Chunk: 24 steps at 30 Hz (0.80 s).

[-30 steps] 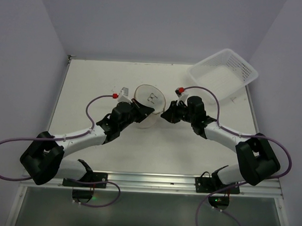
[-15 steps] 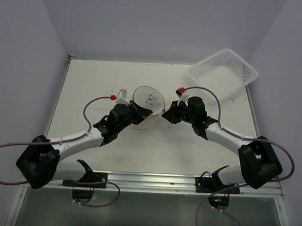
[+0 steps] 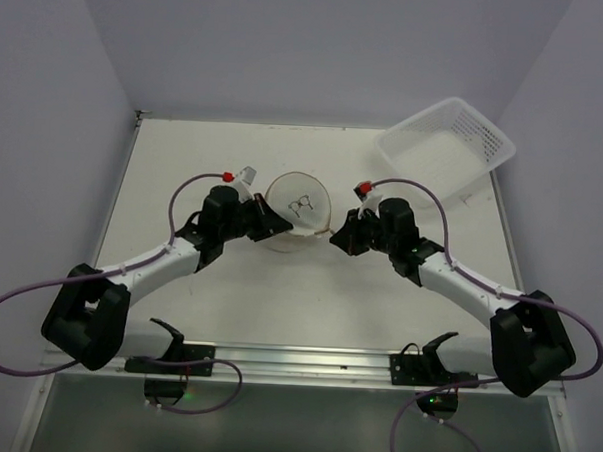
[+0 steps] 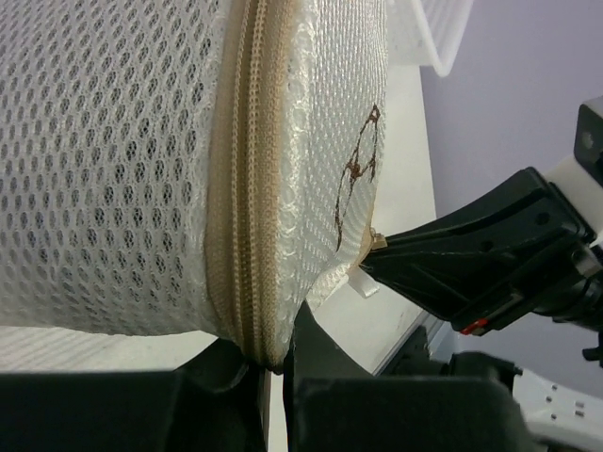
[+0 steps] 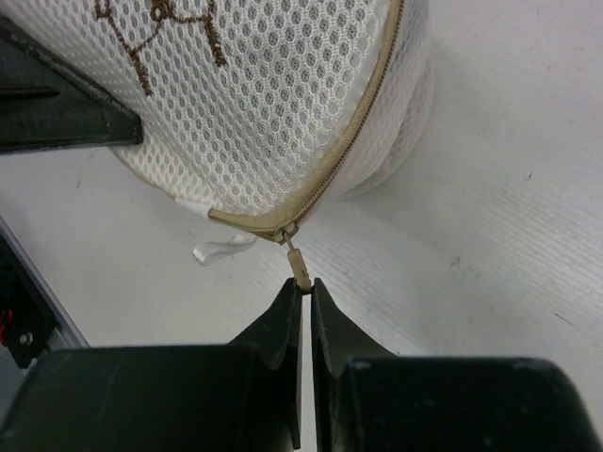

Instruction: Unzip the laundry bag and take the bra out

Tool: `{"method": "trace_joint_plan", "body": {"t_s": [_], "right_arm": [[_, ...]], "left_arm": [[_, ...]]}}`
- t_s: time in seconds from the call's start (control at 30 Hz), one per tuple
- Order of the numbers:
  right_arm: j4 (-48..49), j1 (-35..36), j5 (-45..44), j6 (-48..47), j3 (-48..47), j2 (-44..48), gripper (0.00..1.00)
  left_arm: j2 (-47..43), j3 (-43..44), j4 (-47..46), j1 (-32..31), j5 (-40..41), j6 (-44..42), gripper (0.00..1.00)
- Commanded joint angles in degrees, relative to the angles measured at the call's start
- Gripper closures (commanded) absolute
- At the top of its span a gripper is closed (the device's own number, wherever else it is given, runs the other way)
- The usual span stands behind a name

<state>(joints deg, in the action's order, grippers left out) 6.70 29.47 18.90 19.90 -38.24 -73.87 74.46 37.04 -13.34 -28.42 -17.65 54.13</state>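
Two tools: mine, steadying the laundry bag (image 3: 297, 208), tilted mid-bench (image 3: 308, 306).
Left tool (image 4: 273, 356): clamped on zipper rim (image 4: 247, 188), anchoring.
Right tool (image 5: 303, 294): pinching zipper pull (image 5: 300, 268), ready to draw.
Bra: unseen, presumably inside.

**Layout: laundry bag (image 3: 295, 208) sitting mid table (image 3: 308, 296)**

Left gripper (image 3: 271, 225) is pinching the bag's zipper rim (image 4: 247, 188) on its left side. Right gripper (image 3: 333, 237) is pinching the zipper pull (image 5: 300, 266) on its right side. Basket (image 3: 485, 144) is resting at the far-right corner, well apart from the bag.
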Motion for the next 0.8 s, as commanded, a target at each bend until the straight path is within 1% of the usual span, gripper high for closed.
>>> {"method": "trace_joint_plan", "body": {"t_s": [0.0,0.03,0.07,0.1,0.17,0.27,0.3,0.37,0.4,0.43,0.47,0.5,0.53,0.57,0.6,0.63,0.7,0.77], "right_arm": [[-6.5,-1.3,-5.4,-2.5,-1.6,2.2,1.0],[-8.3,-1.2,-5.9,-3.2,-1.8,2.2,1.0],[-9.4,-1.2,-6.5,-3.7,-2.1,2.4,1.0],[-10.0,-1.2,-6.1,-3.8,-2.8,2.7,1.0],[-10.9,-1.1,-3.6,-3.7,-3.2,3.4,1.0],[-10.9,-0.7,-1.1,-1.7,-4.6,3.3,1.0],[-10.8,-0.3,-0.9,-0.4,-4.7,3.0,1.0],[-9.3,0.0,-0.7,1.4,-4.9,2.5,1.0],[-8.7,0.1,-0.9,2.5,-5.2,1.6,1.0],[-7.7,0.2,-1.0,4.9,-5.4,1.2,1.0],[-7.1,0.3,-1.1,6.1,-5.6,0.7,1.0],[-7.1,0.5,-1.5,7.2,-6.1,0.2,1.0],[-5.4,0.8,-2.2,9.6,-6.4,-1.0,1.0],[-5.0,0.8,-2.5,10.4,-6.8,-1.5,1.0],[-4.9,1.1,-2.9,12.0,-7.5,-2.2,1.0],[-4.3,1.4,-3.2,12.7,-8.0,-3.2,1.0],[-4.0,1.9,-3.2,14.0,-9.2,-4.4,1.0],[-4.1,2.6,-3.2,14.2,-10.4,-5.9,1.0]], "left_arm": [[4.8,6.5,6.9,5.2,-11.0,-14.2,1.0],[6.1,8.0,8.7,5.7,-14.6,-16.3,1.0],[7.5,11.9,14.0,6.5,-15.4,-20.8,1.0],[10.0,14.1,17.7,6.7,-15.7,-23.1,1.0],[12.5,19.2,22.2,7.1,-14.8,-27.2,1.0],[14.3,24.0,22.1,7.2,-12.9,-27.7,0.99],[15.0,25.1,21.6,7.2,-12.8,-27.2,0.9],[17.3,28.2,21.1,7.2,-13.2,-24.8,0.8],[18.0,28.9,20.7,7.2,-13.6,-23.5,0.63],[18.4,29.2,20.2,7.2,-14.5,-22.1,0.55],[18.6,28.8,18.5,7.2,-14.7,-18.7,0.45],[18.3,28.0,17.6,7.2,-14.7,-16.7,0.29],[17.7,27.1,17.1,7.2,-12.6,-12.6,0.24],[16.1,24.9,16.8,7.2,-11.2,-10.7,0.18],[14.9,23.6,16.7,7.2,-8.3,-8.7,0.1],[13.7,20.9,16.5,7.0,-7.0,-5.1,0.07],[9.8,18.5,16.5,6.3,-2.8,-2.4,0.01],[7.2,16.2,16.4,4.1,-0.4,0.8,0.0]]}}
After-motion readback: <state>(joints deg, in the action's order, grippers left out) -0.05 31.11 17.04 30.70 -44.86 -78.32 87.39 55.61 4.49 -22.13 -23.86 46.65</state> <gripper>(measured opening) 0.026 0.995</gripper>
